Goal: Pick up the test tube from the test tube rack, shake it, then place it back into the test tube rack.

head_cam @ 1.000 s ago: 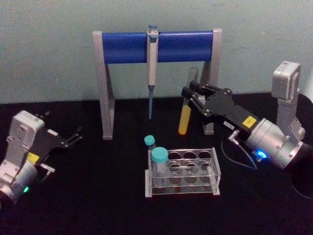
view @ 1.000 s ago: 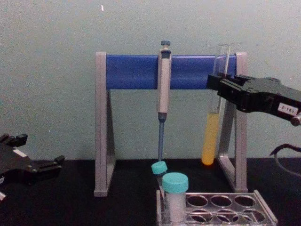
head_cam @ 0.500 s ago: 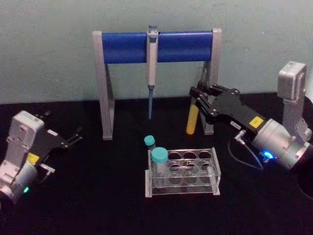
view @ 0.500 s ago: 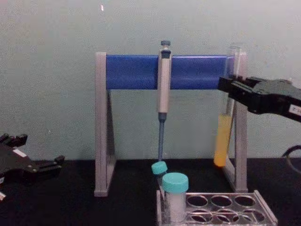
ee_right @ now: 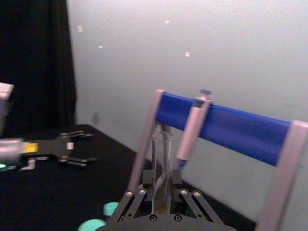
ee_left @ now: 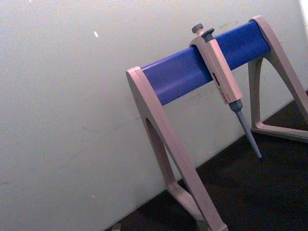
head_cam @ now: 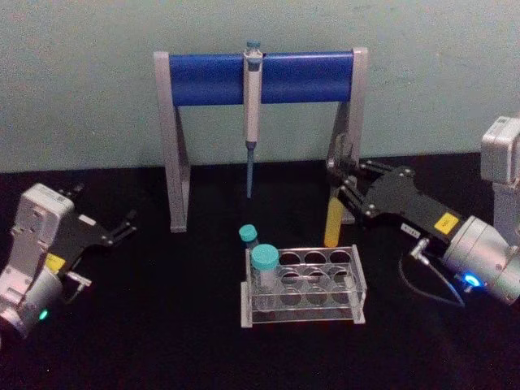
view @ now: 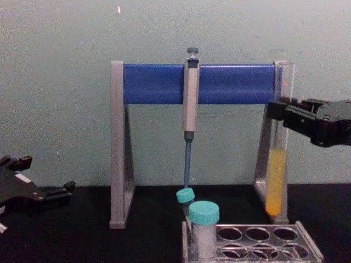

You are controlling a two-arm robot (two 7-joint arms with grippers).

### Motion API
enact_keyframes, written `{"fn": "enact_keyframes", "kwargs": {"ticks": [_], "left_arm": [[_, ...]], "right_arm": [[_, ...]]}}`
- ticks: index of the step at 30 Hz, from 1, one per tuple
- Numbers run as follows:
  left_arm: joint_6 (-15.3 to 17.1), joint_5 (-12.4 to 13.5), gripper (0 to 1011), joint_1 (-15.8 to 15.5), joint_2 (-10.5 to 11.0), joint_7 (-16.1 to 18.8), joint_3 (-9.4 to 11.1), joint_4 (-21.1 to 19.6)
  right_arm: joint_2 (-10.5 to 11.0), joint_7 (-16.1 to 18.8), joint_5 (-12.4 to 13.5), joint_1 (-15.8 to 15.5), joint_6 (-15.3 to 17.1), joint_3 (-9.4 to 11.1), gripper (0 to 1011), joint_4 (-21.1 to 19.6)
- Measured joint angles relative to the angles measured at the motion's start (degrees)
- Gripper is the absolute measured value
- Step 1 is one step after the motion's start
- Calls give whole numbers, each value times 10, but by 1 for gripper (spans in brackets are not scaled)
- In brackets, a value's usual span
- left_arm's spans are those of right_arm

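Observation:
The test tube (head_cam: pixel 334 224) is a thin clear glass tube with yellow-orange liquid in its lower part. It hangs upright, its round bottom just above the back right corner of the test tube rack (head_cam: pixel 357 294). My right gripper (head_cam: pixel 341 189) is shut on its upper part, reaching in from the right. From the chest, the test tube (view: pixel 276 176) hangs in front of the stand's right leg, with the right gripper (view: pixel 281 111) on it and the rack (view: pixel 309 246) below. The right wrist view shows the tube (ee_right: pixel 162 159) held between the fingers. My left gripper (head_cam: pixel 123 227) rests open at the far left.
A grey-and-blue pipette stand (head_cam: pixel 211 77) rises behind the rack, with a grey pipette (head_cam: pixel 252 97) hanging from its bar. Two teal-capped vials (head_cam: pixel 264 260) stand in the rack's left end. The black tabletop lies bare between the left arm and the rack.
My right gripper has carried the test tube to the right and downward, from beside the stand's bar to just above the rack's back right corner. The left arm has not moved.

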Motion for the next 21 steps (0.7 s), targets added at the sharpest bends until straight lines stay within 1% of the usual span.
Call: {"fn": "enact_keyframes", "kwargs": {"ticks": [3,6,7,10,13,16,17,21], "left_arm": [[0,0,1001,0,0,0,0,0],[0,0,1001,0,0,0,0,0],[0,0,1001,0,0,0,0,0],[0,0,1001,0,0,0,0,0],[0,0,1001,0,0,0,0,0],[0,0,1001,0,0,0,0,0],[0,0,1001,0,0,0,0,0],[0,0,1001,0,0,0,0,0]], "right_arm": [[6,12,10,-5,10,-6,228,-14],[4,28,25,-2,11,-16,228,-16],[4,28,25,-2,11,-16,228,-16],[-5,35,34,8,5,-25,228,-7],[-19,34,37,24,-10,-31,228,13],[-30,27,35,36,-21,-33,228,31],[-30,27,35,36,-21,-33,228,31],[-42,14,27,51,-33,-33,228,54]]}}
